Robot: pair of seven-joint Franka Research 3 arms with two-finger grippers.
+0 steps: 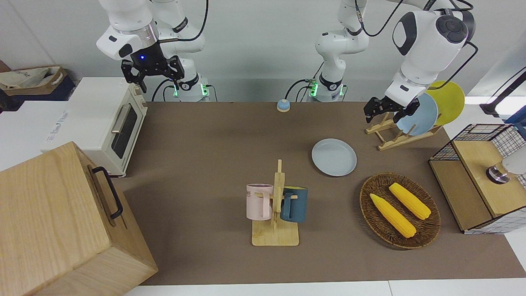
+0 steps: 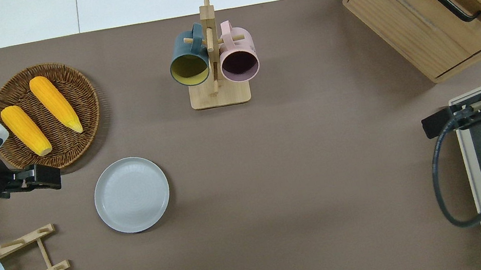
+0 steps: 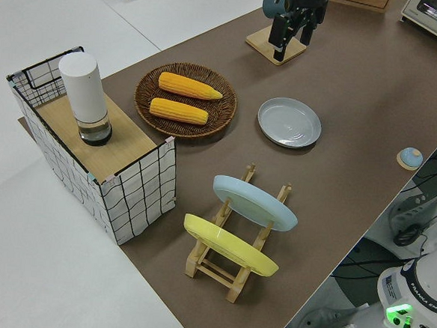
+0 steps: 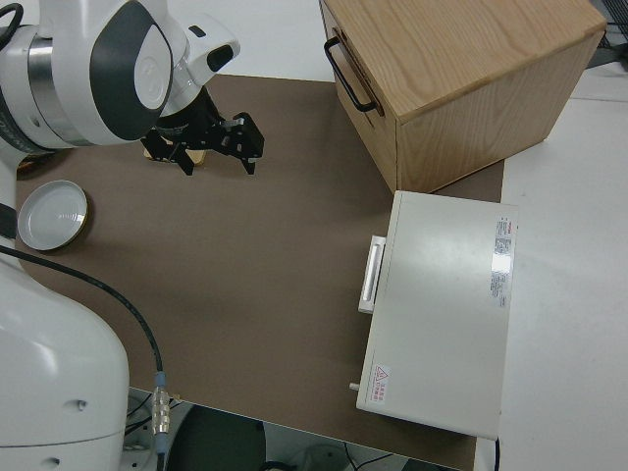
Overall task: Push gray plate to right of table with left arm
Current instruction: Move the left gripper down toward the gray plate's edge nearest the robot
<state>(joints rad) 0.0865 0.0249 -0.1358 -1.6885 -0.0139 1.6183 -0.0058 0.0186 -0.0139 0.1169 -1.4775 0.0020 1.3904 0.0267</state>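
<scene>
I have the left gripper [image 2: 47, 177] up in the air with fingers spread wide, apart from the gray plate [image 2: 131, 194] lying flat on the table [image 2: 301, 169]; the right arm is parked.

The table [image 2: 310, 192] carries the gray plate [image 2: 132, 194], corn basket [image 2: 74, 144], mug stand [image 2: 220, 94] and dish rack [image 2: 4, 251].

Robot lab with mock kitchen setup: two white arms mounted at brown table [image 1: 213, 135], plain white walls, loose cables. Kitchen props: toaster oven [image 1: 104, 123], mug rack [image 1: 276, 205], dish rack [image 3: 236, 240], corn basket [image 1: 399, 210].
</scene>
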